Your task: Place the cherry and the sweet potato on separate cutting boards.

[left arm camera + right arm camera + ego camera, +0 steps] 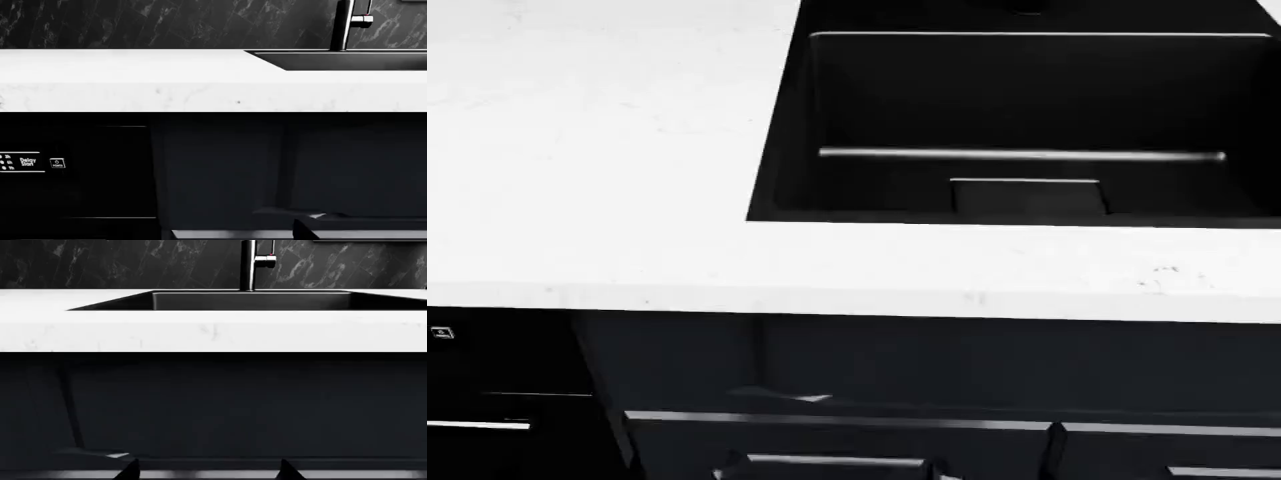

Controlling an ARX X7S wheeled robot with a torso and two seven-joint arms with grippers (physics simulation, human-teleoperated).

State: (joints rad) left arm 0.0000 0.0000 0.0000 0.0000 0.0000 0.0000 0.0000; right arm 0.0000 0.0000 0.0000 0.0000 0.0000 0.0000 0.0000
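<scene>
Head view: white counter (587,150) with a black sink (1028,120) sunk into it, dark cabinet fronts (934,360) below. No cherry, no sweet potato, no cutting boards in any of the three views; where they lie cannot be told from here, nor which way the sweet potato points or how its long axis runs.

Both wrist views look level at the counter's front edge, with the tap (249,265) and a dark marbled back wall (133,22) beyond. A dishwasher panel (30,162) reading "Delay Start" shows in the left wrist view.

Judgement: arms are held in front of the counter (wrist cameras sit just above counter height), likely a resting pose with nothing reached for yet. Task seems not begun.

Claws: two dark tips (207,471) poke in at the edge of the right wrist view, standing apart, so that claw reads as spread. Left claw: only a dark sliver visible, state cannot be told.
</scene>
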